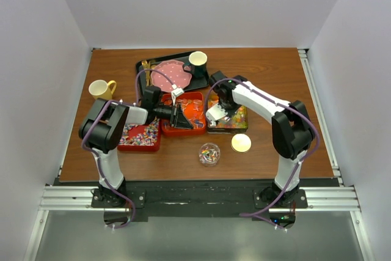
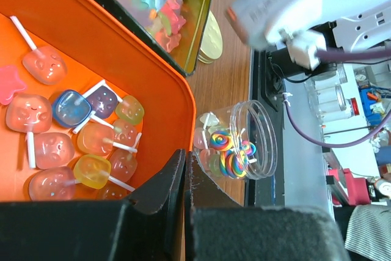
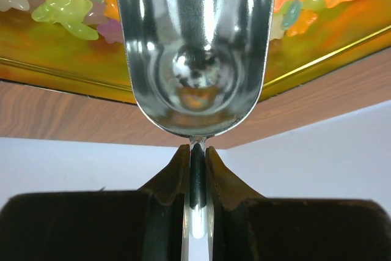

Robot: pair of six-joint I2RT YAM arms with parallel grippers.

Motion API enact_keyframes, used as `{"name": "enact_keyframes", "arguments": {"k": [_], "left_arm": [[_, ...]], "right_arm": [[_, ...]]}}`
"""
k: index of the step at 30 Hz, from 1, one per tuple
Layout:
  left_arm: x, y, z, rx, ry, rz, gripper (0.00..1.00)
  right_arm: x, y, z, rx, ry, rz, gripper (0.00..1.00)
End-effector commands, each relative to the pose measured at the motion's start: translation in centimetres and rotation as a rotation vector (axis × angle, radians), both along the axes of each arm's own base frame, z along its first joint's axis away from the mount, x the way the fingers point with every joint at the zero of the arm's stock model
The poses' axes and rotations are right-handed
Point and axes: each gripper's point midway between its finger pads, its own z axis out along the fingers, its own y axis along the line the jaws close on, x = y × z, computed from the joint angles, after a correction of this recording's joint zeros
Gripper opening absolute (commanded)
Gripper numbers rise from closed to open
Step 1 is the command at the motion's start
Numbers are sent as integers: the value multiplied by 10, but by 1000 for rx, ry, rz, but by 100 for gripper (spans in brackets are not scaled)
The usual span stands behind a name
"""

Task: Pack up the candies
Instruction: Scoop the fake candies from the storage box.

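Observation:
Mixed-colour lollipop candies [image 2: 55, 145] fill an orange tray [image 1: 183, 114]. My left gripper [image 2: 186, 156] hangs over that tray's near rim, shut, with nothing visible between its jaws. My right gripper [image 3: 197, 151] is shut on the thin handle of a metal scoop [image 3: 194, 47]. The scoop's bowl looks empty and points down into a gold tray [image 1: 229, 120] of small star-shaped candies [image 3: 61, 10]. Mixed wrapped candies lie in a red tray [image 1: 140, 136] at the left. A clear jar [image 2: 241, 145] holding rainbow lollipops stands in front of the trays.
The jar's gold lid [image 1: 241, 143] lies beside the clear jar [image 1: 209, 154]. A black tray [image 1: 146, 65] at the back carries a pink dotted plate [image 1: 171, 76] and a cup [image 1: 197, 60]. A yellow mug [image 1: 101, 88] stands at the left.

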Motion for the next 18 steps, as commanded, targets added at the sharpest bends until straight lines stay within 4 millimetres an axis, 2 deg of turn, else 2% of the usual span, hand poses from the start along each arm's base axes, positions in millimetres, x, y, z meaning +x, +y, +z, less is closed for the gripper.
{"name": "enact_keyframes", "arguments": {"k": [1,6,7,15,18], "left_arm": [[-2,3,-21,37,40,27,5],[-3,2,-21,28,57,26,4],[-3,2,-20,25,58,25,4],[0,5,-12,10,59,35,4],[7,9,-4,-3,49,46,4]], "right_arm": [[-21,26,-9,37,50,20,0],[-27,48,-31,125,110,-131,0],[-29,57,-31,172,133,-142,0],[-49,70,-52,340,255,-231,0],[-50,75,-48,462,320,-279,0]]}}
